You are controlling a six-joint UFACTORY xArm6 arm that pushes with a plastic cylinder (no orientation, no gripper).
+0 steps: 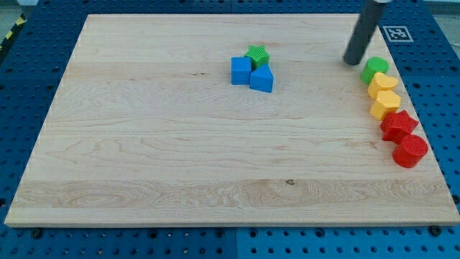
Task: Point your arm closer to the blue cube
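The blue cube (241,70) sits on the wooden board (144,144) a little above its centre. It touches a blue triangular block (262,78) on its right and a green star (256,55) at its upper right. My tip (353,62) stands near the view's upper right, far to the right of the blue cube and just left of a green round block (374,70).
Down the board's right edge runs a row of blocks: the green round block, a yellow block (382,85), another yellow block (385,104), a red star (399,125) and a red cylinder (410,151). A black and white marker (394,33) lies off the board's top right corner.
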